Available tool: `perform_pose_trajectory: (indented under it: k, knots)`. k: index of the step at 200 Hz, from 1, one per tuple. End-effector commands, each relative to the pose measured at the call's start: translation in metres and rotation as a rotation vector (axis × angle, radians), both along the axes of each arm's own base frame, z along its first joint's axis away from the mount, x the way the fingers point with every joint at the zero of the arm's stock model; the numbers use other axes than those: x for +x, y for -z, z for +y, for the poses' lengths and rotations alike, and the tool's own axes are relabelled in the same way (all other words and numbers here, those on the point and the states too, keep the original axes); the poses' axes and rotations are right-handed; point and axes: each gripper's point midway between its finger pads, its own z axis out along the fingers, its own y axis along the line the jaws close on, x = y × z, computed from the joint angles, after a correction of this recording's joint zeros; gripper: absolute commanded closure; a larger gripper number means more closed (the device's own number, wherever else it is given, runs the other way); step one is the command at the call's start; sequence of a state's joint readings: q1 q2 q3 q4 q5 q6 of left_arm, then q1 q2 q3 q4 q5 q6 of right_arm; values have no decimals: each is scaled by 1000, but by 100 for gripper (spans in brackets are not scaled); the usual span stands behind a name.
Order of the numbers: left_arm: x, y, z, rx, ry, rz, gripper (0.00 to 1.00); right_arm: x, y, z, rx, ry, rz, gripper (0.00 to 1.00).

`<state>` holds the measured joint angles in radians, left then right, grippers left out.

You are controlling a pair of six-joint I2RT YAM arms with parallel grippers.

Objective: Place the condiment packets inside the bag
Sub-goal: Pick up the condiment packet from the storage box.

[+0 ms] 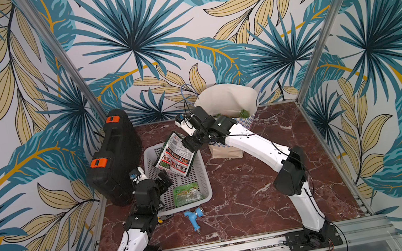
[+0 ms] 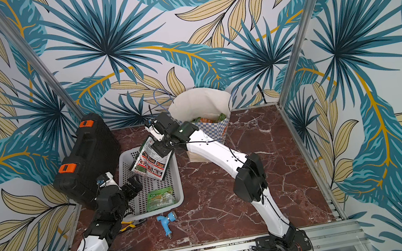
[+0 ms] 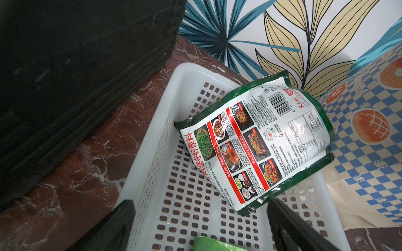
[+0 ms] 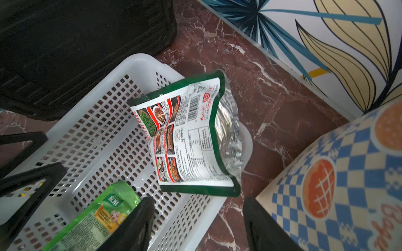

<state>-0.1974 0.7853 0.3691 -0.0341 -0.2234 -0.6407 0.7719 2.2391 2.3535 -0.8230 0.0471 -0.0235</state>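
A condiment packet (image 1: 174,155) (image 2: 151,160), white-backed with a dark green border and food pictures, leans tilted at the white basket's (image 1: 205,183) far corner by the bag. My right gripper (image 1: 192,144) (image 4: 199,202) hovers just beside it, open, with nothing between its fingers. A light green packet (image 1: 187,194) (image 4: 102,215) lies flat in the basket. My left gripper (image 1: 165,180) (image 3: 200,206) hangs open over the basket's near left side, empty. The bag (image 1: 228,99) (image 4: 348,173) stands upright to the right of the basket's far end, and several packets (image 2: 207,119) show in its mouth.
A black tool case (image 1: 114,157) with orange latches stands upright left of the basket. A blue tap fitting (image 1: 193,217) lies on the marble table in front of the basket. Yellow-handled pliers (image 2: 128,225) lie by my left arm. Patterned walls close the table's sides.
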Motion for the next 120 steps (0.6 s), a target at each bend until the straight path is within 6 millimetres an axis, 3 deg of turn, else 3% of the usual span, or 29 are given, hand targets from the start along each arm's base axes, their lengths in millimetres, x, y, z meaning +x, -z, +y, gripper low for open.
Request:
perform_pose_trajectory:
  k: [1, 36, 90, 120]
  knots:
    - [-2, 0, 4, 0, -10, -5, 0, 6, 18, -3, -74, -19, 12, 23]
    - [-2, -1, 3, -2, -8, -10, 0, 19, 36, 10, -66, -49, -5, 14]
    - [-2, -1, 3, -3, -6, -12, 0, 43, 58, 19, -39, -34, -24, 10]
    - [-2, -1, 3, -6, -6, -14, 0, 37, 75, 32, -8, -95, 31, 12]
